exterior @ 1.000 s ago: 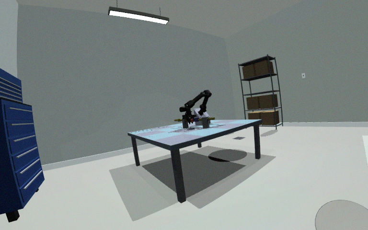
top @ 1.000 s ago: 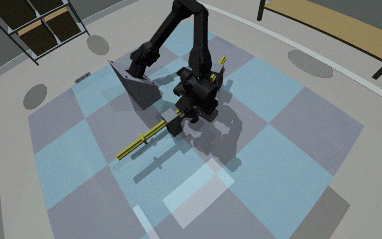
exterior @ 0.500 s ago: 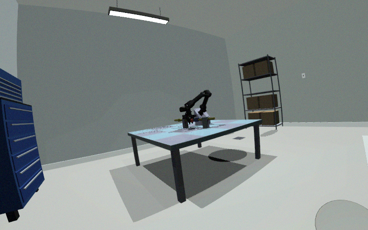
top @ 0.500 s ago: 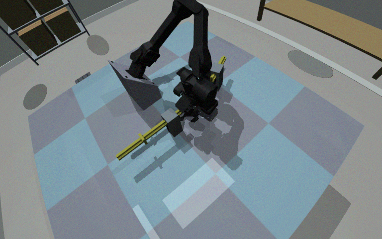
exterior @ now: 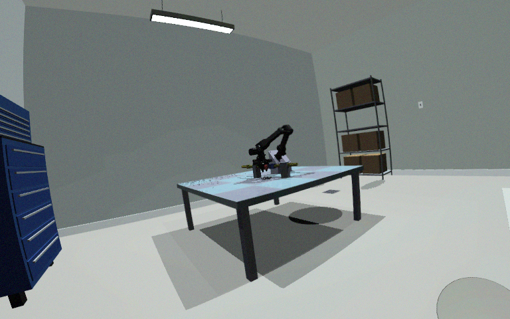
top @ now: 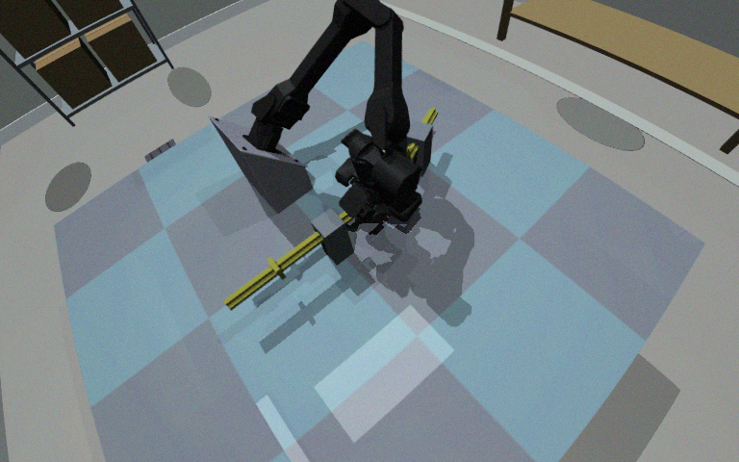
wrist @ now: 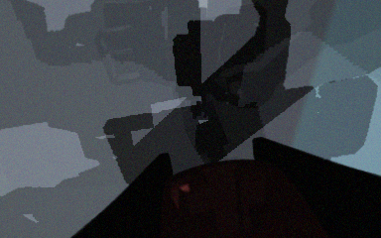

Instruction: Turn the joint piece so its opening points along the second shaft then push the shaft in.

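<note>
"Holding what, exactly?"

"The claw (top: 375,225) (exterior: 265,169) (wrist: 211,154) is partway open, its fingers shut on the dark red joint piece (exterior: 265,166) (wrist: 238,203). The arm hides that piece from above; it sits between the two blocks, above the counter (top: 577,304) (exterior: 240,195)."

"Is it pointing the right way?"

"I can't tell where the opening faces. Turning it looks like the step in hand."

"How will it handle?"

"Light and rigid, I'd guess, but free only about its hinges. Keep the grip on its sides and follow the hinge's arc. Pull straight and it may bind or slip, and its rounded face could roll in the fingers."

"And farther out?"

"On one side is a block (top: 339,250) (exterior: 256,173) with a yellow shaft (top: 256,283) (exterior: 246,166) through it. I take that as the slider, by its crosspiece (top: 276,268). Hold it there, or just beside, and push along its length; sideways force could jam it."

"The other side?"

"Another block (top: 428,146) (exterior: 285,171) and its yellow rod (top: 431,115) (exterior: 292,164), probably the fixed one. Don't lean on that."
</note>
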